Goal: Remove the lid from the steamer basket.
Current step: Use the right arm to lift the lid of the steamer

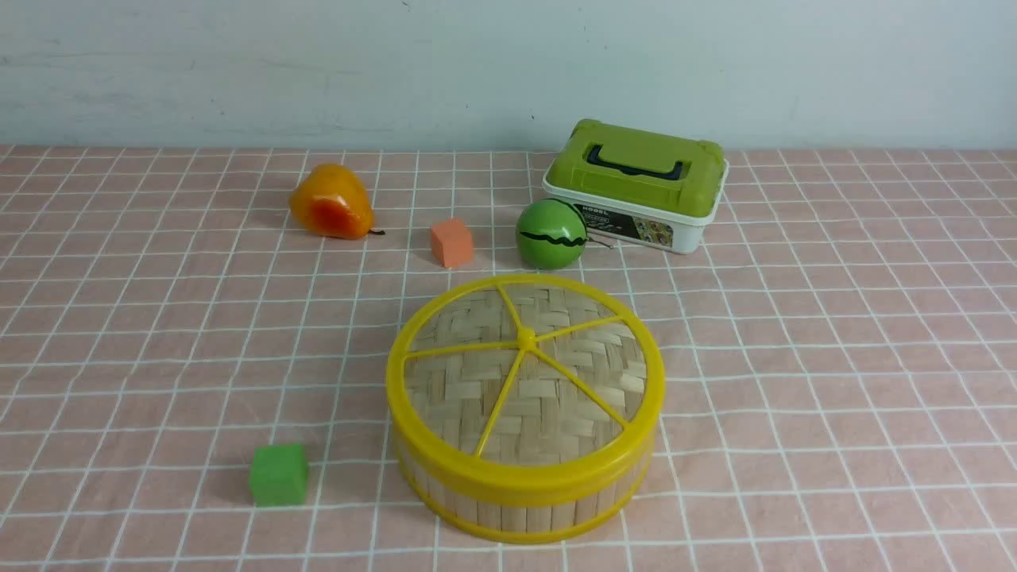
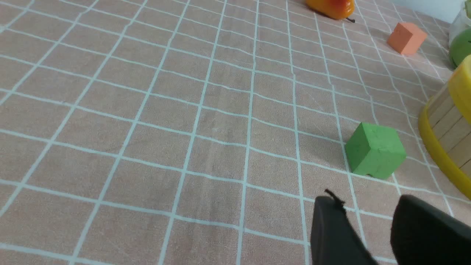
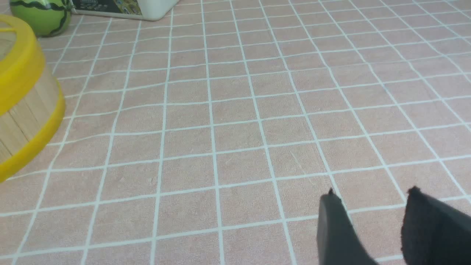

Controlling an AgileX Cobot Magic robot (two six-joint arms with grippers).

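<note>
Front cam has the whole lid sat on the basket. Only the wrist cams show the left claw and right claw, both spread apart.

- A pink cloth with a white grid fills most of the view.
- The left gripper hangs low over the cloth, its two dark fingers apart with nothing between them.
- A green cube sits just ahead of the fingers.
- Beside the cube, the steamer basket shows its slatted wall, with the lid on top.
- Farther off are an orange cube, an orange-red fruit, possibly a pear, and a cropped green round thing.
</note>
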